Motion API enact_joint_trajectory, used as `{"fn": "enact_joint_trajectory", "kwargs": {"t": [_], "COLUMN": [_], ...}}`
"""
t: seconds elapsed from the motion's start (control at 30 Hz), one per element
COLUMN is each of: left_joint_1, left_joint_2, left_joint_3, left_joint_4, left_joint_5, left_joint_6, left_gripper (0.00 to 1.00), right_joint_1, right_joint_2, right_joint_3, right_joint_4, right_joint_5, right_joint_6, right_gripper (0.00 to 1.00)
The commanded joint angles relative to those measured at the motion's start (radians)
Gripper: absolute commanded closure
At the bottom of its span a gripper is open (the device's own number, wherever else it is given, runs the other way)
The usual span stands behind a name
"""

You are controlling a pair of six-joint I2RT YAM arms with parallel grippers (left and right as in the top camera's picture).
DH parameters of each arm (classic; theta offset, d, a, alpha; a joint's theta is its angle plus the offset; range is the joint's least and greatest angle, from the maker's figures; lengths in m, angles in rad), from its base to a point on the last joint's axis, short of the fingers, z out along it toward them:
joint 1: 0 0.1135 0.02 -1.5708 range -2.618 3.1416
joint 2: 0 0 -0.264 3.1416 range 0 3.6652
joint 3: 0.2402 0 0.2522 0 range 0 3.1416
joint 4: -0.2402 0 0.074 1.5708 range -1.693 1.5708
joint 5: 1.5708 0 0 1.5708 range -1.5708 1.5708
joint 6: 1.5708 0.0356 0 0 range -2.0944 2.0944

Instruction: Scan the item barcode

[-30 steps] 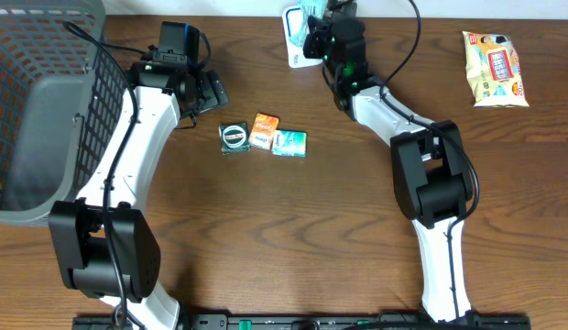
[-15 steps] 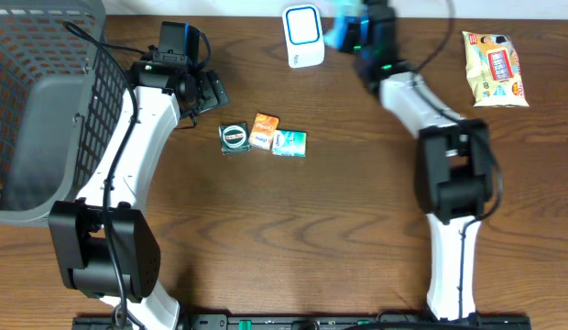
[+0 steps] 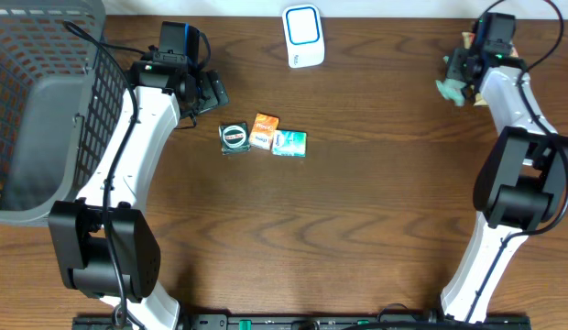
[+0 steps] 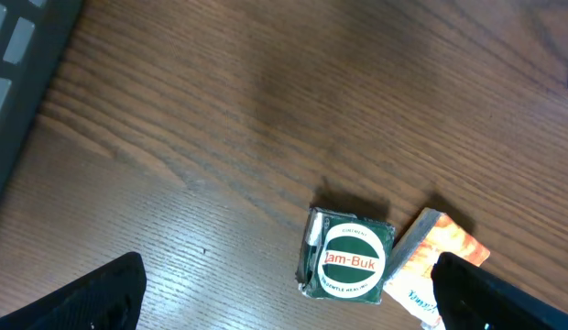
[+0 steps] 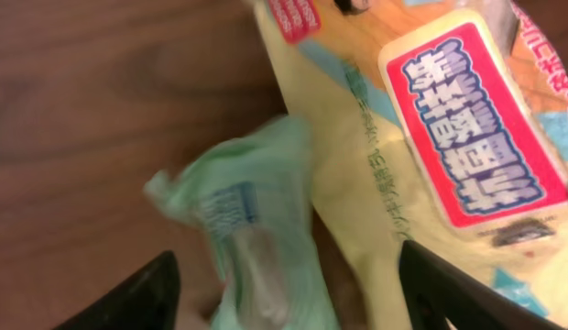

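Green packet (image 5: 256, 229) sits beside yellow snack bag (image 5: 467, 137) under open right claw (image 5: 293, 293), left claw (image 4: 293, 298) open too.

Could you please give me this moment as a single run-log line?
left gripper: open, near green tin | right gripper: open over green packet beside yellow snack bag

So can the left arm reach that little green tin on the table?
Probably yes. The left gripper is open and close to the green tin, with nothing in between; only the orange packet sits close beside it.
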Motion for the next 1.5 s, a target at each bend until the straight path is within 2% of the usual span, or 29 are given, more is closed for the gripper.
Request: {"fn": "enact_joint_trajectory", "kwargs": {"t": [0.0, 0.2, 0.37, 0.5, 0.57, 0.7, 0.77, 0.8, 0.87, 0.93, 1.07, 1.3, 1.47], "left_joint_1": [0.000, 0.000, 0.000, 0.000, 0.000, 0.000, 0.000, 0.000, 0.000, 0.000, 0.000, 0.000, 0.000], "left_joint_2": [0.005, 0.005, 0.005, 0.005, 0.005, 0.005, 0.005, 0.005, 0.005, 0.005, 0.005, 0.005, 0.005], "left_joint_3": [0.008, 0.008, 0.008, 0.008, 0.008, 0.008, 0.008, 0.008, 0.008, 0.008, 0.008, 0.008, 0.008], "left_joint_4": [-0.003, -0.003, -0.003, -0.003, -0.003, -0.003, -0.003, -0.003, -0.003, -0.003, -0.003, -0.003, -0.003], "left_joint_5": [-0.009, -0.009, -0.009, -0.009, -0.009, -0.009, -0.009, -0.009, -0.009, -0.009, -0.009, -0.009, -0.009], "left_joint_6": [-0.002, -0.002, -0.002, -0.002, -0.002, -0.002, -0.002, -0.002, -0.002, -0.002, -0.002, -0.002, -0.002], "left_gripper": [0.02, 0.02, 0.02, 0.02, 0.02, 0.02, 0.02, 0.02, 0.02, 0.02, 0.02, 0.02, 0.02], "right_joint_1": [-0.008, 0.011, 0.062, 0.121, 0.161, 0.238, 0.294, 0.319, 0.380, 0.442, 0.555, 0.630, 0.623], "right_joint_2": [-0.011, -0.019, -0.099, -0.185, -0.217, -0.224, -0.213, -0.208, -0.193, -0.174, -0.119, -0.043, -0.017], "right_joint_3": [0.014, 0.014, 0.015, 0.015, 0.015, 0.014, 0.012, 0.008, -0.006, -0.031, -0.066, -0.067, -0.067], "right_joint_4": [-0.027, -0.047, -0.047, -0.071, -0.111, -0.213, -0.279, -0.299, -0.333, -0.340, -0.335, -0.295, -0.307], "right_joint_5": [-0.001, 0.000, -0.040, -0.238, -0.406, -0.622, -0.639, -0.636, -0.636, -0.632, -0.529, -0.494, -0.534], "right_joint_6": [-0.031, -0.031, -0.026, -0.007, -0.007, -0.008, -0.009, -0.023, -0.098, -0.173, -0.245, -0.296, -0.296], "right_gripper": [0.24, 0.05, 0.01, 0.08, 0.13, 0.32, 0.44, 0.46, 0.46, 0.42, 0.23, 0.21, 0.32]}}
